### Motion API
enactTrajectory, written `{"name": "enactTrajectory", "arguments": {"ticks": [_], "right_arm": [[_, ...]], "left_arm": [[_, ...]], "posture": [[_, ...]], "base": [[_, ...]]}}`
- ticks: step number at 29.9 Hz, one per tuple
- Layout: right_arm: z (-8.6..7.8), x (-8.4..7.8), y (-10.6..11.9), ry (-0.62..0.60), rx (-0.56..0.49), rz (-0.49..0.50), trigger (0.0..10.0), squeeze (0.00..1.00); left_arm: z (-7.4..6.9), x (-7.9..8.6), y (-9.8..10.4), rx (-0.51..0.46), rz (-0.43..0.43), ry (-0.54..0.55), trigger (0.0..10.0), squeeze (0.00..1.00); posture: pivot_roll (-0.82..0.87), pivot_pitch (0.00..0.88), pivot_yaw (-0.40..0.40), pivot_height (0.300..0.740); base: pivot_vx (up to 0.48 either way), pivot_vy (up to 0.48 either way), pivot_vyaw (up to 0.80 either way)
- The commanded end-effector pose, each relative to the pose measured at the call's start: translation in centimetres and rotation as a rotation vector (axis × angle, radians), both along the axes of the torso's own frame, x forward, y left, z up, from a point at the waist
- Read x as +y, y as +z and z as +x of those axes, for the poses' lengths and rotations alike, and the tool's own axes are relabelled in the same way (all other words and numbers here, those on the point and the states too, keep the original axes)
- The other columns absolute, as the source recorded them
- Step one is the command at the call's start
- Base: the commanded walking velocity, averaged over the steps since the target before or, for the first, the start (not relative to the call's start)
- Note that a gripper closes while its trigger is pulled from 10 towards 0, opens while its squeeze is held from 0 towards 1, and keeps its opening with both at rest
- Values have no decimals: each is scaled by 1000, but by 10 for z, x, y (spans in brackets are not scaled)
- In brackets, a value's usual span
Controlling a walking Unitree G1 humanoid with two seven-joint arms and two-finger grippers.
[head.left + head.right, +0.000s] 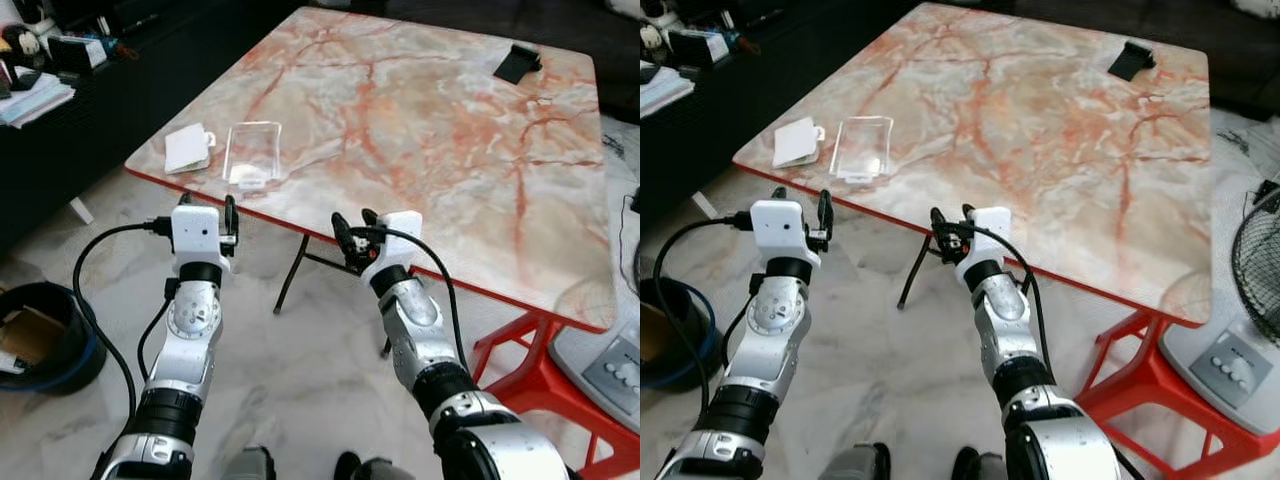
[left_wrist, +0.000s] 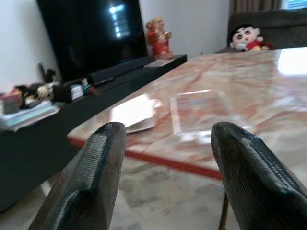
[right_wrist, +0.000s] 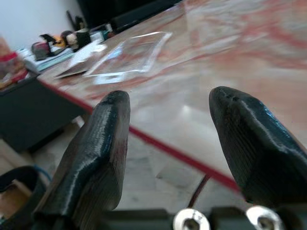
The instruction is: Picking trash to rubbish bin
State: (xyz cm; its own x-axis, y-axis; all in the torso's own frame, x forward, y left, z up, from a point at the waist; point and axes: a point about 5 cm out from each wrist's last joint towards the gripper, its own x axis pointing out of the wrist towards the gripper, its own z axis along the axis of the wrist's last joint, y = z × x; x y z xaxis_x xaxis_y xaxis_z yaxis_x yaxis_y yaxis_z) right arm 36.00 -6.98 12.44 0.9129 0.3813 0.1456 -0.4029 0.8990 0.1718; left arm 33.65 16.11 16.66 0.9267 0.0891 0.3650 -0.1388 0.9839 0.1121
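The clear, flat rectangular plastic package (image 1: pixel 252 152) is lying on the marbled pink tabletop (image 1: pixel 420 130) near its front left corner, long axis running away from the robot, with a white folded paper wrapper (image 1: pixel 187 148) just beside it on the left. The left tool (image 1: pixel 207 213) is hovering just short of the red table edge, almost straight in front of the package and nearer than the right tool (image 1: pixel 355 222); both are holding their black fingers apart, forearms raised forward, while the round dark rubbish bin (image 1: pixel 45 335) is sitting on the floor to the left
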Motion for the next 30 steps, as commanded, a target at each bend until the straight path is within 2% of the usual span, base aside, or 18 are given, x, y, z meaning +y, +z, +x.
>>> {"name": "enactTrajectory", "arguments": {"ticks": [1,20,24,30], "right_arm": [[1,4,4,13,-7,3,10000,0],[0,7,5,21,-16,2,10000,0],[0,8,7,25,-33,-33,10000,0],[1,9,8,24,-28,-10,10000,0]], "left_arm": [[-1,1,3,-9,-11,4,10000,0],[2,4,7,-1,-11,29,10000,0],[3,6,8,6,-8,48,10000,0],[3,7,7,9,-8,53,10000,0]], "posture": [[123,181,-43,740],[126,180,-37,740],[127,179,-36,740],[130,179,-36,740]], "base": [[0,0,0],[0,0,0],[276,0,123],[319,0,263]]}}
